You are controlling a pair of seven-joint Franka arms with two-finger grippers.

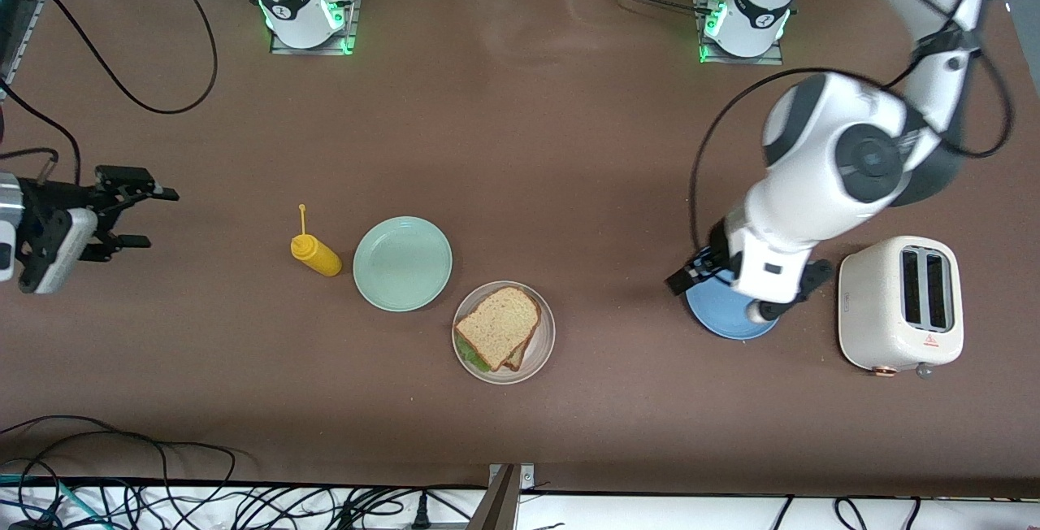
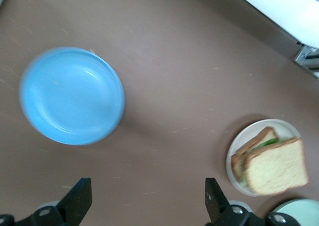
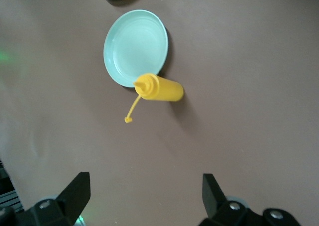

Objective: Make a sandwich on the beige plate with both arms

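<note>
Beige plate, round and speckled, taken as the landmark: it carries the sandwich, two tan wholegrain slices stacked slightly askew with green lettuce showing at the edge nearest the front camera.

Mint green plate: just beside the beige plate, toward the right arm's end and slightly farther from the front camera; bare.

Yellow squeeze bottle: standing upright just past the mint plate, toward the right arm's end.

Blue plate: well apart from the beige plate, toward the left arm's end.

White toaster: beside the blue plate, nearer that end.

Left gripper: over the blue plate's edge, fingers spread wide, holding nothing.

Right gripper: above bare table at the right arm's end, well apart from the beige plate, fingers wide apart, nothing held.
</note>
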